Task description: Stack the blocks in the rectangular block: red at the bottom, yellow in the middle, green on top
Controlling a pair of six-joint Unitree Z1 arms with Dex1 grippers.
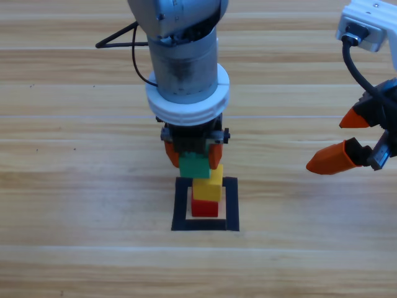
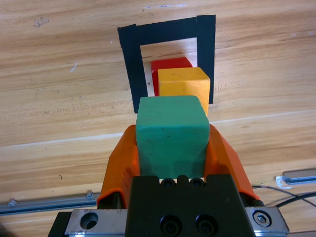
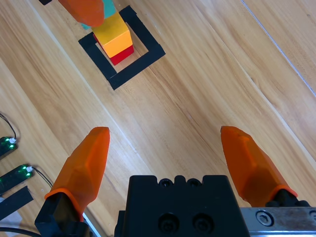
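Note:
The red cube (image 1: 205,208) sits inside the black-tape rectangle (image 1: 231,208) with the yellow cube (image 1: 209,184) stacked on it. The green cube (image 1: 193,164) hangs above and slightly behind the yellow one, with my left gripper (image 1: 193,155) shut on it. In the left wrist view the green cube (image 2: 170,133) fills the space between the orange jaws, with the yellow cube (image 2: 183,84) and the red cube (image 2: 169,64) just beyond. My right gripper (image 1: 340,138) waits open at the right edge. The right wrist view shows the stack (image 3: 115,37) far off.
A black cable (image 1: 133,56) loops behind the left arm. Bare wooden table surrounds the tape rectangle on all sides. Small green-lit devices (image 3: 12,173) lie at the left edge of the right wrist view.

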